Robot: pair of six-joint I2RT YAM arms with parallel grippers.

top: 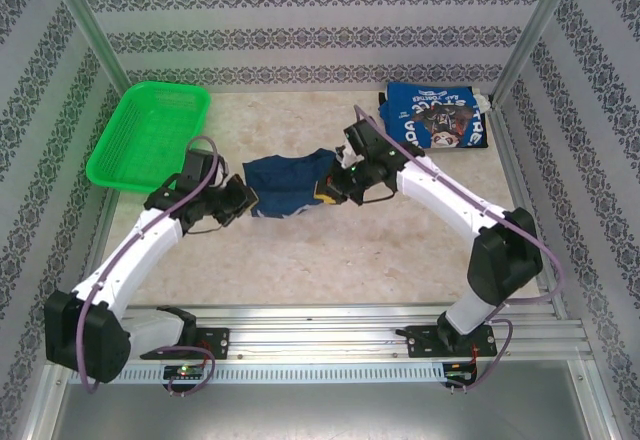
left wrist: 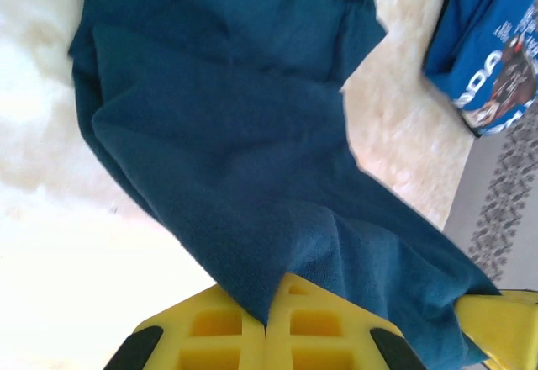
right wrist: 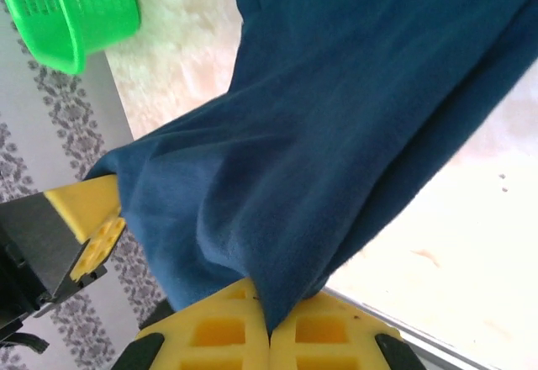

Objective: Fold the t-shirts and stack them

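The dark navy t-shirt [top: 287, 183] hangs bunched between my two grippers, lifted over the middle of the table. My left gripper [top: 243, 200] is shut on its left edge. In the left wrist view the navy cloth [left wrist: 252, 151] runs down into the pinched yellow fingers [left wrist: 319, 324]. My right gripper [top: 335, 188] is shut on the right edge. In the right wrist view the navy cloth [right wrist: 353, 118] is clamped between the yellow fingers [right wrist: 210, 332]. The brighter blue t-shirt [top: 437, 116] with white lettering lies folded at the back right, also seen as the blue shirt [left wrist: 492, 59].
A green mesh basket [top: 148, 132] stands at the back left, also seen as the basket [right wrist: 71, 4]. Patterned walls enclose the table on three sides. A metal rail [top: 340, 335] runs along the near edge between the arm bases.
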